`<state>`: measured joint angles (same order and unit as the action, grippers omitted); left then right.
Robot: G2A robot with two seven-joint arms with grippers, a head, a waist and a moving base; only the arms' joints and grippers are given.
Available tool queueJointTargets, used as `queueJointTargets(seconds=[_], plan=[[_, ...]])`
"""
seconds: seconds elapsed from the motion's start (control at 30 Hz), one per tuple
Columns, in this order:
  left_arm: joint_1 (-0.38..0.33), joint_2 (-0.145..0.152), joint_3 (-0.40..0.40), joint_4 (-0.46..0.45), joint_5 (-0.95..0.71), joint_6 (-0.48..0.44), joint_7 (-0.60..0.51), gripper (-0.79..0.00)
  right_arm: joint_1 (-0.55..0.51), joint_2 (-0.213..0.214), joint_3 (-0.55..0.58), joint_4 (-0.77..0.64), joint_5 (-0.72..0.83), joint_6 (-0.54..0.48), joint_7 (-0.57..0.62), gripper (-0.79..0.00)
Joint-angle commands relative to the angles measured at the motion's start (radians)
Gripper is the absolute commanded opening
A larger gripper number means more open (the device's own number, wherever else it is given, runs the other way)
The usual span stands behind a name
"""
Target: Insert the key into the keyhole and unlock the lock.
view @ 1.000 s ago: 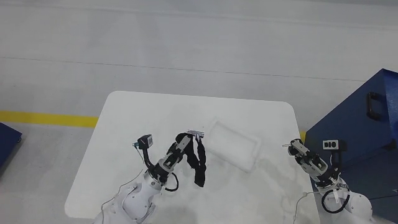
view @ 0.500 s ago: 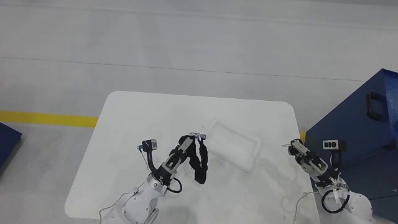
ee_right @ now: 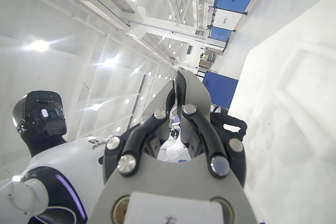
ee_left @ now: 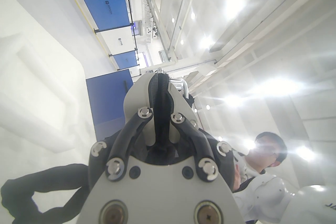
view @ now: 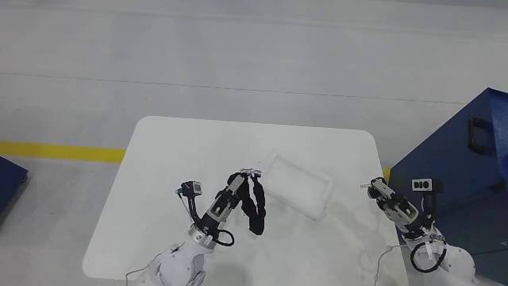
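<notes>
Since the earlier frames the left arm's elbow and wrist have shifted slightly toward the robot, while its fingertips have stayed over the same spot. The right arm has not moved.

**Tool state.** The left gripper [view: 241, 177] [ee_left: 159, 80] is closed. A black strap [view: 255, 206] [ee_left: 60, 171] runs from its fingers and hangs in a loop toward the near edge of the table [view: 159, 151]. A small metal piece [view: 250, 173] [ee_left: 178, 84] juts out at the fingertips. It is probably part of the lock; whether it is itself pinched cannot be told. The right gripper [view: 371, 184] [ee_right: 179, 79] has its fingers all but together and holds a thin metal piece, likely the key.

**Location of the task item.** The metal piece sits at the left fingertips, above the table and just beside the near corner of the white tray [view: 305, 167]. No keyhole can be made out.

**Governing relation.** The lock lies with the left arm and the key probably with the right — the right gripper is well apart, on the far side of the tray. Seen from above, the strap's long axis runs from the fingertips back toward the robot, and the metal piece points away, toward the tray. Any mating move therefore probably requires the right gripper to cross the tray toward the left one. The hanging loop may swing and foul the approach.
</notes>
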<state>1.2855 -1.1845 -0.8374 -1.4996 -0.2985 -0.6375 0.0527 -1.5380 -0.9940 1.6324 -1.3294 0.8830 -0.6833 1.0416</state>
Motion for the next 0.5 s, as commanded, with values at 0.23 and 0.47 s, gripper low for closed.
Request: queueJointTargets(seconds=[0.23, 0.47], plan=[[0.049, -0.007, -0.023, -0.075, -0.136, 0.13, -0.061, -0.785, 0.0, 0.0, 0.0, 0.0, 0.0, 0.0, 0.0, -0.785], [0.065, -0.011, -0.049, -0.087, -0.105, 0.138, -0.095, -0.785, 0.0, 0.0, 0.0, 0.0, 0.0, 0.0, 0.0, -0.785]])
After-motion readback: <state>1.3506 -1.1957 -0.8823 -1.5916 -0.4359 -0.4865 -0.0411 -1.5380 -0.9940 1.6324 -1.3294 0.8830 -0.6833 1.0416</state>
